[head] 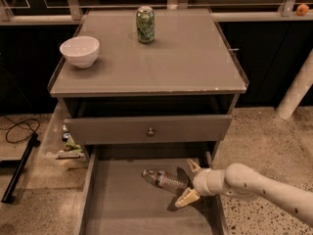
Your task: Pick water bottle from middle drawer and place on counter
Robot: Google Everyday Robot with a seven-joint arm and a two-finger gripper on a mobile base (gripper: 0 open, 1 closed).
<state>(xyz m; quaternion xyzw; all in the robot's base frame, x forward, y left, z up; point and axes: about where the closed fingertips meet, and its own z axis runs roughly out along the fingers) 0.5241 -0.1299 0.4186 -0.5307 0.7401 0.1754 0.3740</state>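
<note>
**Gripper open around the bottle's end, down in the drawer**

The gripper (184,183) sits low inside the middle drawer (122,207), its fingers spread apart and not clamped on anything. The water bottle (164,179) lies on its side on the drawer floor. Its nearer end is right between the fingers and its cap end points away to the gripper's far side. Contact can't be made out. The white arm (266,189) trails off behind the gripper. Above the gripper is the closed drawer front (107,129) with its knob. Higher up, the counter (190,67) carries a green soda can (145,25) and a white bowl (79,51), both well away from the gripper.
</note>
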